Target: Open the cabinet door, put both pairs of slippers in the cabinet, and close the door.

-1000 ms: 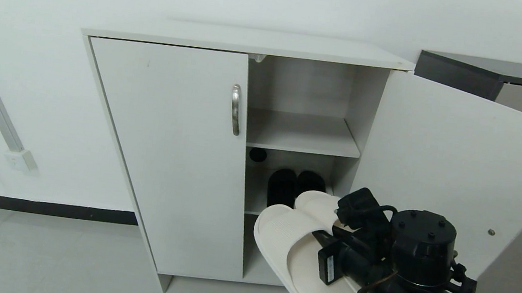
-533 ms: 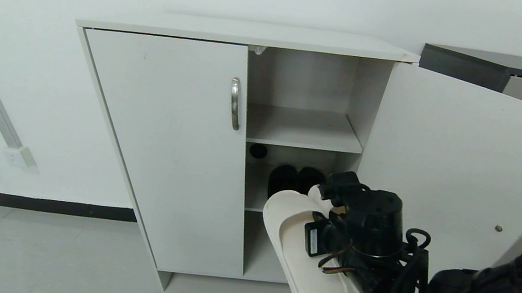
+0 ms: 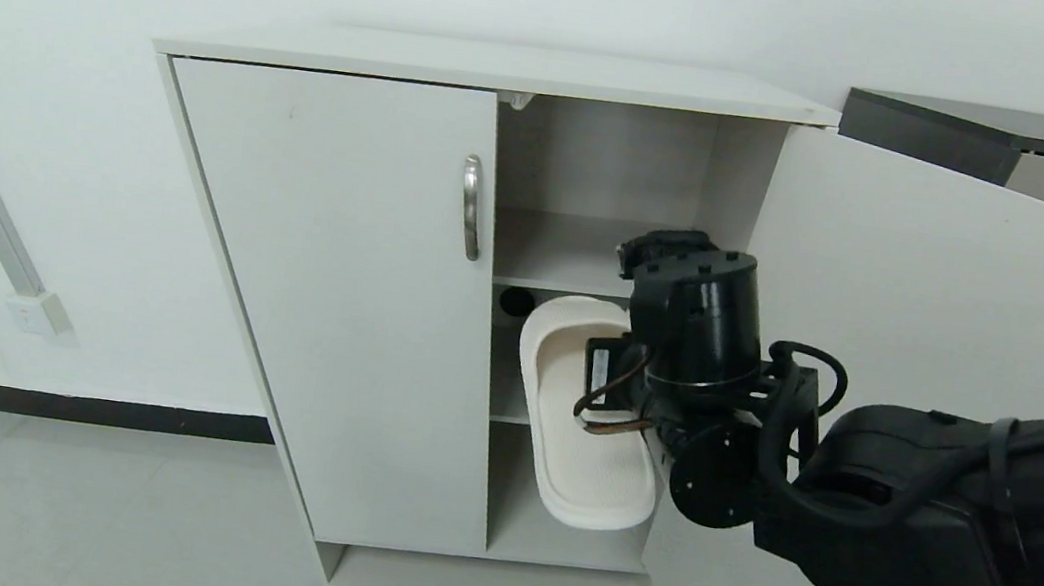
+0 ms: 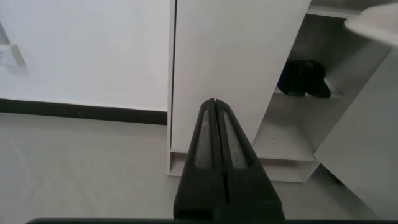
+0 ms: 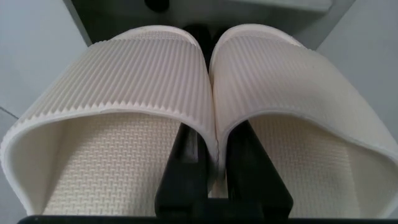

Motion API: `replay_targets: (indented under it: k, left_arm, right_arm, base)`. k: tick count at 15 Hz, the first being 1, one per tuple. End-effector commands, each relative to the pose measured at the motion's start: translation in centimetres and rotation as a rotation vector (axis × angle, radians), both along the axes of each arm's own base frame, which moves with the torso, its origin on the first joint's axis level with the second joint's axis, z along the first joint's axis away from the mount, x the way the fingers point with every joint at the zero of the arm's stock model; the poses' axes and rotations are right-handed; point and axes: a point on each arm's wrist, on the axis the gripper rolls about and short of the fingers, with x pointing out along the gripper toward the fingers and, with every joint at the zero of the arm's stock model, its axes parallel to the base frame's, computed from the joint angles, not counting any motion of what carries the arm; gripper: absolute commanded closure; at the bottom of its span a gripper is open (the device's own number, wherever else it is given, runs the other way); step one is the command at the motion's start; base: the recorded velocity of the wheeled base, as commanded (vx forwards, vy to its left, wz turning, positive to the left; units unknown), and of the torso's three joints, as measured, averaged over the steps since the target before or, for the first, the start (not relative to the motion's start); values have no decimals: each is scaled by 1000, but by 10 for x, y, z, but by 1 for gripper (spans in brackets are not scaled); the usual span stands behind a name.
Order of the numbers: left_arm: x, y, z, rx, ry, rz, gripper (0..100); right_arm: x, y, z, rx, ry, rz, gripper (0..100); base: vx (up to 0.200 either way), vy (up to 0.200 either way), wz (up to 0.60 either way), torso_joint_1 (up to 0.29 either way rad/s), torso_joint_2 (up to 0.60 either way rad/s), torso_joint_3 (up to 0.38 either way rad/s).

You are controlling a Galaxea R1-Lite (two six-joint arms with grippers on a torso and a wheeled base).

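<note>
- One right pincer: dark fingers clamped on the adjoining inner side walls of the white slippers, pinching the two together. The fingertips are hidden under the straps.
- One left pincer: two dark tapering fingers pressed flat together, gripping nothing.
- Two white slippers, one pair, held side by side in the right pincer. They are cream, with ribbed straps, pebbled insoles and rounded ends. In the head view the pair hangs tilted in the cabinet opening, and one slipper is largely concealed behind the wrist.
- Two black slippers, one pair, on the middle shelf beyond the right pincer. They are matt, and further detail is hard to make out.
- One cabinet: white flat panels, two doors. The left door is shut and stands ahead of the left pincer. It carries one curved metal handle. The right door is swung open beside the right pincer and is cut off at the frame edge.
- One upper shelf, above the right pincer.
- Grey floor, smooth, below the left pincer.
</note>
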Motion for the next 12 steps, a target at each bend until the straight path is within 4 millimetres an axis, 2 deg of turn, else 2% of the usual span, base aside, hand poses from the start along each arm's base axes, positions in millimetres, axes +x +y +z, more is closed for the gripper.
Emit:
replay_targets:
  k: [1,2,5,10,12]
  left_arm:
    - [0,0,0,0,1,1,100]
    - [0,0,0,0,2,1,100]
    - [0,0,0,0,1,3,100]
    - [0,0,0,0,1,3,100]
    - [0,0,0,0,2,3,100]
  right_arm:
    - [3,6,21,39,-38,-16,100]
    - [11,12,23,22,-29,-34,100]
    - [20,23,9,-10,-12,-56,100]
    - [23,27,-4,-16,4,-58,100]
    - [23,27,-2,-10,-1,-58,100]
  base:
    - [0,0,0,0,0,0]
    - [0,0,0,0,0,0]
    - [0,0,0,0,0,0]
    - [0,0,0,0,0,0]
    - [0,0,0,0,0,0]
